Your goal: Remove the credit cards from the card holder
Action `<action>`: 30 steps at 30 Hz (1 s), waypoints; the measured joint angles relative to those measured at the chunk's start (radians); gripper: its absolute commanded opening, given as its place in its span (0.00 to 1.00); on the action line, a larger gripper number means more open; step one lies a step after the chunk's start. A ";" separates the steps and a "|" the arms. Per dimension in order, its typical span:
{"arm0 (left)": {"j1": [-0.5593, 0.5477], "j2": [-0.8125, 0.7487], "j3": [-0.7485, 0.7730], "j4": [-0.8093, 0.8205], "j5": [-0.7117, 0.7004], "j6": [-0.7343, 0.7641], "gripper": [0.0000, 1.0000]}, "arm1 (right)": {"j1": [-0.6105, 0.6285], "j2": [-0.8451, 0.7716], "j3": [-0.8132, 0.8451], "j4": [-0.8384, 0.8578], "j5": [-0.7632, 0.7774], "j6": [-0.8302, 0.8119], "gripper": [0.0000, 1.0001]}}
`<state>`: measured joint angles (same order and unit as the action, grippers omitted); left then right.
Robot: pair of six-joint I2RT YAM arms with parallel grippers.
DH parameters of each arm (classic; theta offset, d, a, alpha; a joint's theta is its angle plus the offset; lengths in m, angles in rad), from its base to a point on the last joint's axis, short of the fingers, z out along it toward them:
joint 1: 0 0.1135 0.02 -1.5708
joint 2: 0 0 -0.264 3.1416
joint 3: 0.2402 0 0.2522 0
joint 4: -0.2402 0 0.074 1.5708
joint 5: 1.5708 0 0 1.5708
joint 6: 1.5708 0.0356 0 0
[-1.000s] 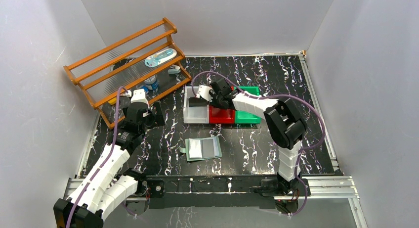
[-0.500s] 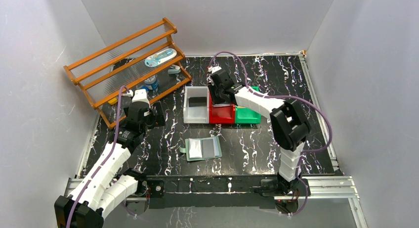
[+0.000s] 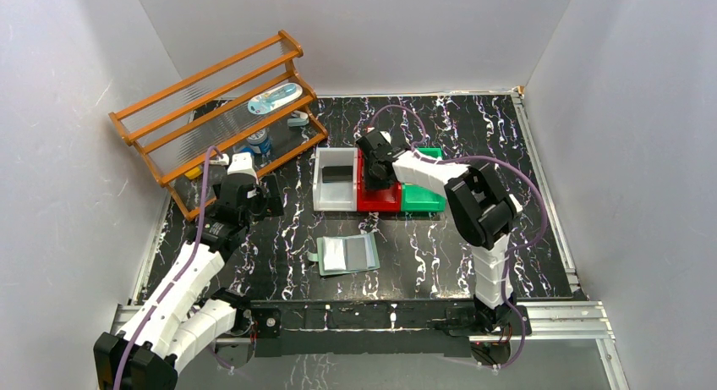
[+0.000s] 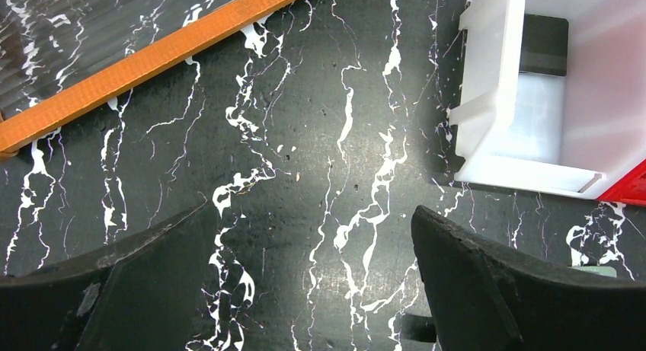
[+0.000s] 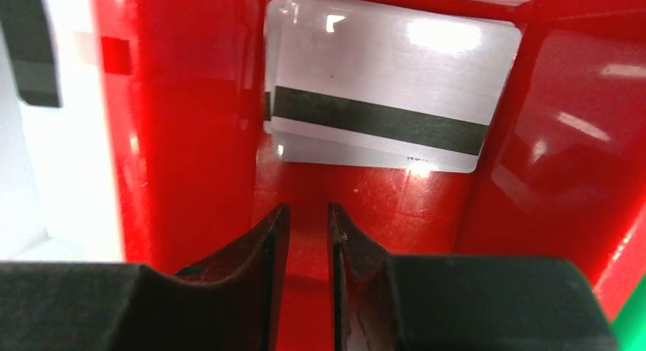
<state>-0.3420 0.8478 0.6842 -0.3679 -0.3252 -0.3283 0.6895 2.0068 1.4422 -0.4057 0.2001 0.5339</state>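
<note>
The card holder (image 3: 348, 255) lay open and flat on the black table (image 3: 473, 238), near the front edge and between the two arms. Nothing was touching it. One half looked pale and the other half looked grey. I could not tell if a card was inside.

Behind it stood three bins in a row, side by side and touching: a white bin (image 3: 325, 204), a red bin (image 3: 380, 201) and a green bin (image 3: 423, 202). A dark card (image 3: 338, 174) lay flat at the far end of the white bin. Three silver cards (image 5: 388, 69), the top one with a black stripe, lay in the red bin. They sat one on top of the other and were a little shifted.

The right gripper (image 5: 307, 210) hung over the red bin and pointed down into it. Its fingers were close together with only a thin gap, and they pinched nothing. The silver cards lay just past the fingertips, not touching them.

The left gripper (image 4: 308, 210) hovered over bare table, between the orange rack (image 3: 220, 111) and the white bin. Its fingers were spread wide apart, with nothing between them. The rack held a few small things that I could not make out.
</note>
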 measured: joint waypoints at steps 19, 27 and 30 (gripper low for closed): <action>0.000 0.015 0.002 0.000 0.011 0.000 0.98 | -0.002 0.056 0.018 0.092 0.135 0.076 0.35; 0.000 0.015 0.002 0.000 0.012 0.000 0.98 | -0.003 0.045 -0.007 0.137 0.114 0.091 0.40; 0.000 0.015 0.002 0.000 0.014 0.000 0.98 | -0.003 0.014 -0.044 0.146 0.080 0.088 0.41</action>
<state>-0.3420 0.8627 0.6857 -0.3679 -0.3115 -0.3283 0.6865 2.0209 1.3983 -0.2596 0.2802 0.6216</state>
